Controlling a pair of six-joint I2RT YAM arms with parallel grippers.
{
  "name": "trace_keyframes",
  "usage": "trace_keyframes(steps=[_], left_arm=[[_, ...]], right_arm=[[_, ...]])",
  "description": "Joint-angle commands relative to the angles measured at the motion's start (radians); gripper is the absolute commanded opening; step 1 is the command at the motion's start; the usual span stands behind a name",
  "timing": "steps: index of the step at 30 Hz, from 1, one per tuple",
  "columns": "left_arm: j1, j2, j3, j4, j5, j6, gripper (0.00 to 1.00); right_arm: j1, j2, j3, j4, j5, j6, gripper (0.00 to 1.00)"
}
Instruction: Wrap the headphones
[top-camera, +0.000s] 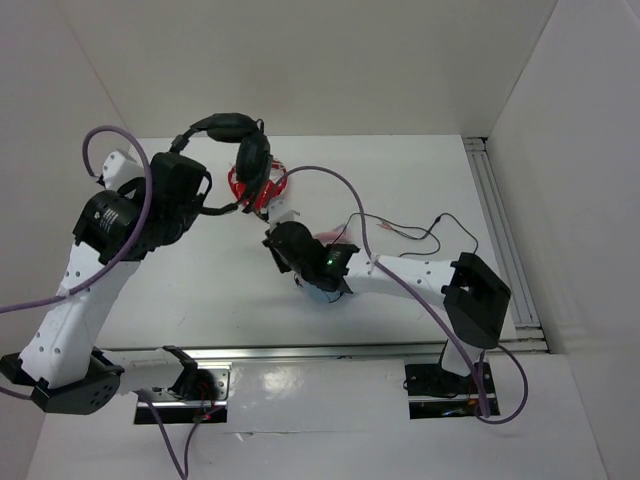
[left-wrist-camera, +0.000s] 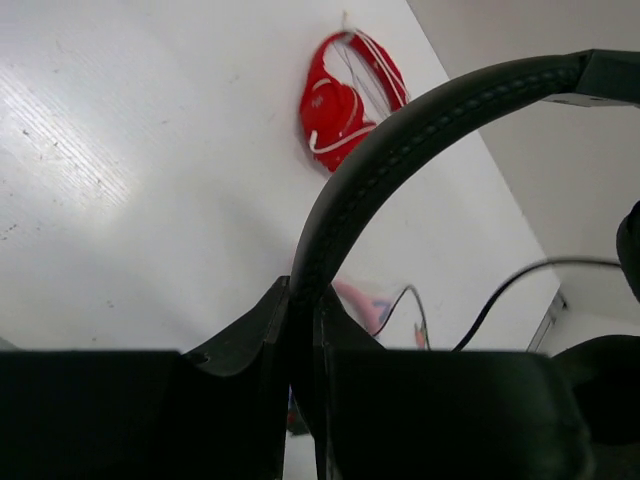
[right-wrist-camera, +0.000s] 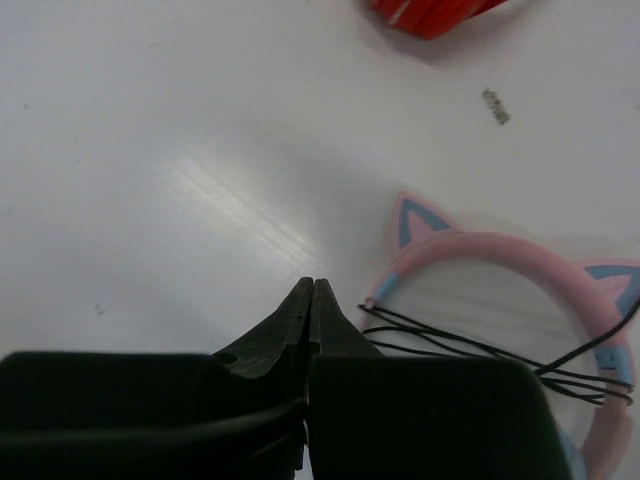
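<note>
Left claw pinching headphones by headband, held up off surface. Probable reason: cable trails free for winding. Headband is padded arc, matte black, stitched seam along edge. Right claw pressed together, tips well above surface beside cable; whether strand is nipped, cannot tell. Cable thin, black, limp, several strands draped across cat-ear headphones, which have smooth pink band and blue-lined ears. Red headphones glossy, folded, white cord looped on them, lying apart.
</note>
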Motion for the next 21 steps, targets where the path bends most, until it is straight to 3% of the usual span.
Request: trace_keyframes(steps=[1,10,18,21], left_arm=[[0.037,-0.007,0.035,-0.026,-0.128,-0.175,0.0],[0.142,0.017,-0.15,0.026,-0.153,-0.221,0.0],[0.143,-0.021,-0.345,0.048,-0.165,-0.23,0.0],[0.195,-0.064,-0.38,0.138,-0.098,-0.145,0.0]], right_arm=[[0.08,0.022,0.097,-0.07,-0.028,-0.009,0.0],[0.223,0.066,0.223,-0.108,-0.089,-0.04,0.0],[0.212,0.134,0.338,-0.185,-0.106,-0.049,0.0],[0.201,0.172,0.329,-0.199,-0.07,-0.058,0.0]])
